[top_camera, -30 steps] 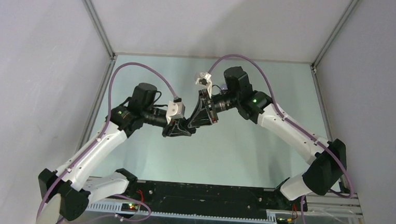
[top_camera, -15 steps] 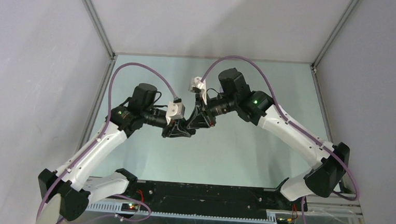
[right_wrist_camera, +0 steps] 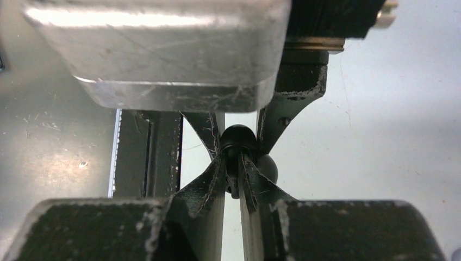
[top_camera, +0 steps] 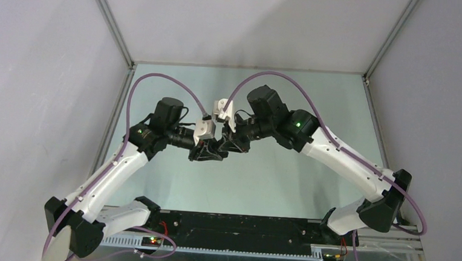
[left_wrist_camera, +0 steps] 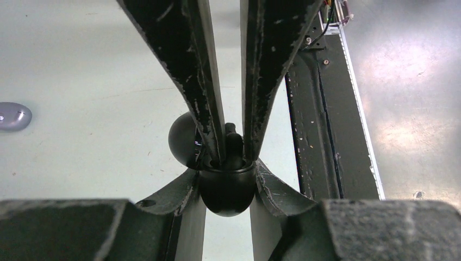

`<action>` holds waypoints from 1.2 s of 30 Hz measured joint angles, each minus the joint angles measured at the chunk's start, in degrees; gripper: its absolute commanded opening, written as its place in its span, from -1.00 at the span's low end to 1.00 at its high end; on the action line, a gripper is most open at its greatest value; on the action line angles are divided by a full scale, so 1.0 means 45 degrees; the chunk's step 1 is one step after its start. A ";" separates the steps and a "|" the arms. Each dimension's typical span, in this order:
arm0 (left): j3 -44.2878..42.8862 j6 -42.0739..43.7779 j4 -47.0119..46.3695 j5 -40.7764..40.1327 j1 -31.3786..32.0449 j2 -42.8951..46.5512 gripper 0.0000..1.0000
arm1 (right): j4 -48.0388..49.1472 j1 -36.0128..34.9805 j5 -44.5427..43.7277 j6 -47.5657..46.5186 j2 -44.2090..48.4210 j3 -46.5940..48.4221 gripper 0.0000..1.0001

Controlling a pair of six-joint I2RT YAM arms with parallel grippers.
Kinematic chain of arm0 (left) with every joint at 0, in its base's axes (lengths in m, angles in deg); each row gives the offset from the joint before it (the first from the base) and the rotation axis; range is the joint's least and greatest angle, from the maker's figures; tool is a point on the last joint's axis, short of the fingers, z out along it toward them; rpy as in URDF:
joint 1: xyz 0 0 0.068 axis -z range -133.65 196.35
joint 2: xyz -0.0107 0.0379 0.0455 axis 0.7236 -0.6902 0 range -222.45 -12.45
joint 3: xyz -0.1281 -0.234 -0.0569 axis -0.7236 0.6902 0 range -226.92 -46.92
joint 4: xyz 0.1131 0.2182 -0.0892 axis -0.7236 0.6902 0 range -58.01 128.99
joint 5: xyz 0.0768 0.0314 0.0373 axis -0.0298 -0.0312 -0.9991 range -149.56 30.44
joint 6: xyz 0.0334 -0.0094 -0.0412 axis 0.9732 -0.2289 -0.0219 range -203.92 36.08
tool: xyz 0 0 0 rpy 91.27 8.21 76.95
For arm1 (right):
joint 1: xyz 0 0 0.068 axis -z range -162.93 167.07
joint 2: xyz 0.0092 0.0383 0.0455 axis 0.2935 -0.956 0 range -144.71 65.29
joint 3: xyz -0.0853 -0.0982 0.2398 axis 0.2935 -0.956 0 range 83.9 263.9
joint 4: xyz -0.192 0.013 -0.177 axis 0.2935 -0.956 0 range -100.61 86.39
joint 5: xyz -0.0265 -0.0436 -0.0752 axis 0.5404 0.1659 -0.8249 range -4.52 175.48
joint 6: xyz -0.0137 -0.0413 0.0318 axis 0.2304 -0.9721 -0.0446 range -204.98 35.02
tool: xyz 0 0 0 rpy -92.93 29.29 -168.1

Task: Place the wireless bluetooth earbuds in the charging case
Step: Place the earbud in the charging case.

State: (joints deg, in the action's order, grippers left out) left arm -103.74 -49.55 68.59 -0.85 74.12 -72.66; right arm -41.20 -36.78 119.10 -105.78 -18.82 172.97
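Top external — pale green table (top_camera: 274, 181), grey walls (top_camera: 33, 64) around.

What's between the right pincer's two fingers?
A black earbud, pinched at the mouth of the charging case; clearest in the left wrist view.

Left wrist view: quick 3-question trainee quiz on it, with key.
1. True or false: the left gripper is empty.
2. What is pinched between the right gripper fingers? A) purple earbud B) black earbud C) nothing
3. Fill in: the glossy purplish thing lies on the ___.
Key: 1 false, its fingers clasp the black charging case; 2 B; 3 table.
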 measured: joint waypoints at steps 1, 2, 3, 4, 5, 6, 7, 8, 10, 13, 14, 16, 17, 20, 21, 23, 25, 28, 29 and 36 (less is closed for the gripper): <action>0.0000 0.0000 -0.0019 0.0010 0.0005 0.0005 -0.86 | -0.0146 -0.0015 -0.0083 -0.0078 0.0000 0.0063 -0.63; 0.0000 0.0000 -0.0068 0.0029 0.0010 0.0024 -0.86 | -0.0277 -0.0019 -0.0126 -0.0112 0.0000 0.0126 -0.64; 0.0000 0.0005 -0.0107 0.0044 0.0024 0.0049 -0.86 | -0.0403 -0.0019 -0.0146 -0.0160 0.0000 0.0204 -0.65; 0.0000 0.0005 -0.0160 0.0068 0.0039 0.0068 -0.86 | -0.0583 -0.0019 -0.0165 -0.0209 0.0000 0.0340 -0.66; 0.0000 0.0005 -0.0219 0.0107 0.0044 0.0087 -0.86 | -0.0743 -0.0015 -0.0180 -0.0248 0.0000 0.0476 -0.66; 0.0000 0.0005 -0.0262 0.0107 0.0044 0.0112 -0.86 | -0.0937 -0.0015 -0.0189 -0.0311 0.0005 0.0656 -0.66; 0.0000 0.0005 -0.0301 0.0112 0.0044 0.0131 -0.87 | -0.1098 -0.0015 -0.0194 -0.0374 0.0005 0.0826 -0.67; 0.0000 0.0005 -0.0325 0.0117 0.0049 0.0141 -0.86 | -0.1224 -0.0015 -0.0194 -0.0413 0.0010 0.0986 -0.67; 0.0000 0.0005 -0.0350 0.0126 0.0049 0.0146 -0.86 | -0.1316 -0.0015 -0.0194 -0.0481 0.0034 0.1171 -0.67; 0.0000 0.0005 -0.0355 0.0136 0.0049 0.0146 -0.86 | -0.1428 -0.0019 -0.0199 -0.0544 0.0083 0.1205 -0.71; 0.0000 0.0005 -0.0355 0.0141 0.0049 0.0146 -0.86 | -0.1472 -0.0029 -0.0199 -0.0559 0.0083 0.1205 -0.73; 0.0000 0.0005 -0.0350 0.0141 0.0049 0.0146 -0.86 | -0.1579 -0.0063 -0.0248 -0.0636 0.0078 0.1205 -0.76; 0.0000 0.0005 -0.0355 0.0141 0.0049 0.0146 -0.86 | -0.1613 -0.0078 -0.0253 -0.0651 0.0078 0.1205 -0.77; 0.0000 0.0005 -0.0350 0.0141 0.0049 0.0146 -0.87 | -0.1724 -0.0131 -0.0291 -0.0738 0.0078 0.1205 -0.79; 0.0000 0.0005 -0.0355 0.0141 0.0049 0.0146 -0.86 | -0.1749 -0.0131 -0.0296 -0.0748 0.0078 0.1205 -0.78; 0.0000 0.0005 -0.0355 0.0141 0.0049 0.0146 -0.86 | -0.1773 -0.0146 -0.0325 -0.0772 0.0078 0.1205 -0.79; 0.0000 0.0010 -0.0355 0.0146 0.0049 0.0146 -0.86 | -0.1768 -0.0155 -0.0398 -0.0777 0.0073 0.1205 -0.78; 0.0000 0.0005 -0.0355 0.0151 0.0049 0.0146 -0.86 | -0.1758 -0.0165 -0.0500 -0.0777 0.0049 0.1205 -0.77; 0.0000 0.0005 -0.0355 0.0151 0.0049 0.0146 -0.87 | -0.1753 -0.0165 -0.0525 -0.0777 0.0029 0.1205 -0.77; 0.0000 0.0010 -0.0209 0.0073 0.0049 0.0141 -0.86 | -0.1778 -0.0155 -0.0559 -0.0782 -0.0262 0.1243 -0.74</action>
State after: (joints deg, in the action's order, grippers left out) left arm -103.74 -49.50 67.65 -0.52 74.34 -72.03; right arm -49.20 -37.48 116.59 -109.29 -20.00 178.57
